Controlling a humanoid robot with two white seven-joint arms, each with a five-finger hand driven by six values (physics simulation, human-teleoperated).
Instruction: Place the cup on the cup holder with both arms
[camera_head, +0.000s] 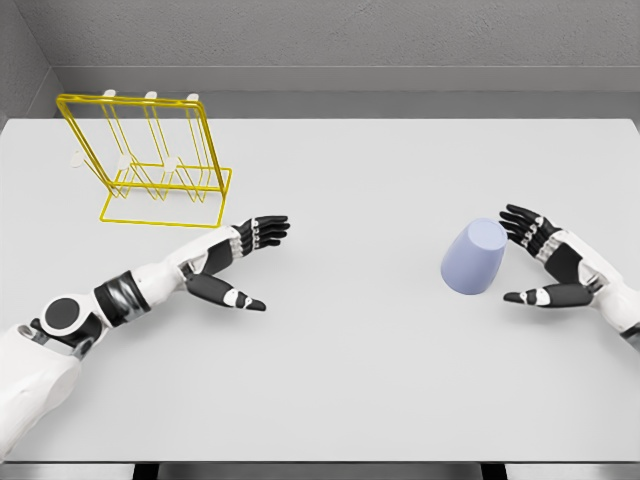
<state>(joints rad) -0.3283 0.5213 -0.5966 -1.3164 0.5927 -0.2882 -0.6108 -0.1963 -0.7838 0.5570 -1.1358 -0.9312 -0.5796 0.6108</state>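
— Looking at the left hand first: how does it sit?

— Its arm comes in from the lower left and stretches flat over the white table. The fingers point toward the right and are spread, the thumb splayed out below them. It holds nothing.

— And the right hand?

— It enters from the right edge, palm turned toward the cup. The fingers are extended and fanned above, the thumb reaches out underneath, so the hand is unclenched and cradles the space just beside the cup. I cannot tell whether the fingertips touch the cup's wall; they are at least very near it.

— Where is the cup exactly?

— On the table's right half, tilted, its base facing up and toward the camera. It is pale lavender-blue and well apart from the cup holder.

— The holder?

— A yellow wire rack at the far left of the table, upright, with white pegs near its top.

— Any writing or logos?

— None readable on cup, rack or arms.

— Counts?

— One cup, one holder, two hands, one table.
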